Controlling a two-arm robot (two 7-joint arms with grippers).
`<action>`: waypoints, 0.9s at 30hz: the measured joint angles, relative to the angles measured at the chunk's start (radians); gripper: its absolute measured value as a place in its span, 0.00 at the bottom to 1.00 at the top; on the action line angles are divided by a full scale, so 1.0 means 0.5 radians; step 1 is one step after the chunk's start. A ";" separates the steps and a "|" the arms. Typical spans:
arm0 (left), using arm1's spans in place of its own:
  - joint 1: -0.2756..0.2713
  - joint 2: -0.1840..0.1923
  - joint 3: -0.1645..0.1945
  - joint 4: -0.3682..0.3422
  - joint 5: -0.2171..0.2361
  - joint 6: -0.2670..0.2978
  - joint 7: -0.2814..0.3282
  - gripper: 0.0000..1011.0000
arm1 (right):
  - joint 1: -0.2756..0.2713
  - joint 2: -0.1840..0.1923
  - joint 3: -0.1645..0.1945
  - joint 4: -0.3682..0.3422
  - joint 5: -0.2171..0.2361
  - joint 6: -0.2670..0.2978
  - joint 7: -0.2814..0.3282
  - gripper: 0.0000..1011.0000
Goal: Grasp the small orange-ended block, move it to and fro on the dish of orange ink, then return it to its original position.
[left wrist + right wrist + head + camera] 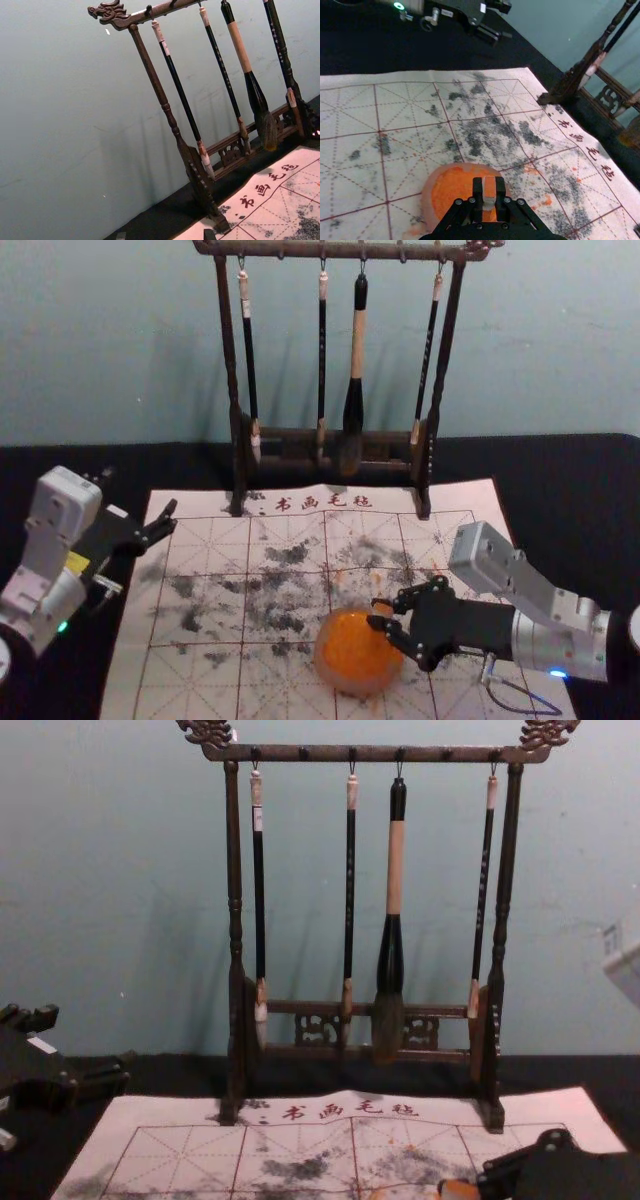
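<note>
Gripping the block between closed fingers, the right gripper sits over the ink dish, by the near edge of the mat. Excess side force could shift the dish or twist the block. Left gripper: parked, wide open, at the left edge.

A small, orange-ended pale block is gripped at a round dish of orange ink on a gridded mat

Four brushes hang on one rack. Before the rack are one mat, one dish, one block, one left gripper and one right gripper.
</note>
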 joint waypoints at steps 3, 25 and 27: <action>0.000 0.000 0.000 0.000 0.000 0.000 0.000 0.99 | -0.015 0.013 0.002 -0.028 0.014 -0.001 0.011 0.10; 0.000 0.000 0.000 0.000 0.000 0.000 0.000 0.99 | 0.016 -0.015 -0.098 -0.038 0.009 -0.009 0.061 0.10; 0.000 0.000 0.000 0.000 0.000 0.000 0.000 0.99 | 0.029 -0.025 -0.106 -0.017 0.000 -0.009 0.060 0.10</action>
